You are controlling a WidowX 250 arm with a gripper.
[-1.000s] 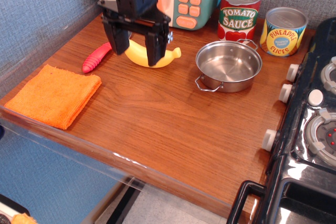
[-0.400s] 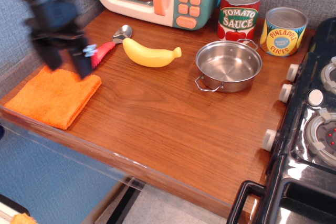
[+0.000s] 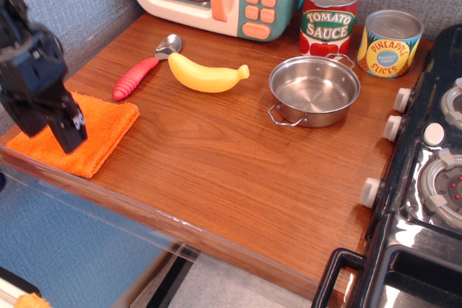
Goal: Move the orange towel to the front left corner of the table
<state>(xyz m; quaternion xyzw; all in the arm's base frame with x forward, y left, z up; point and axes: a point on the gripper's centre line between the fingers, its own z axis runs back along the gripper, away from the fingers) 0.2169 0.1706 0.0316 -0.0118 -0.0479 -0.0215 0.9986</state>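
Reddish-brown wood-grain tabletop [image 3: 216, 156] w/ rounded front edge, blue-grey textured walls behind & at left. Orange towel [image 3: 97, 135] lies flat at front left corner. Black pincer [image 3: 47, 128] over it, fingers spread apart, nothing held. Banana [image 3: 206, 75], steel pot [image 3: 314, 91], toy stove [image 3: 433, 178] at right.

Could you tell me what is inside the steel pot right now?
The steel pot looks empty: only its bare shiny bottom shows. The strip just inside its near wall is hidden from this view.
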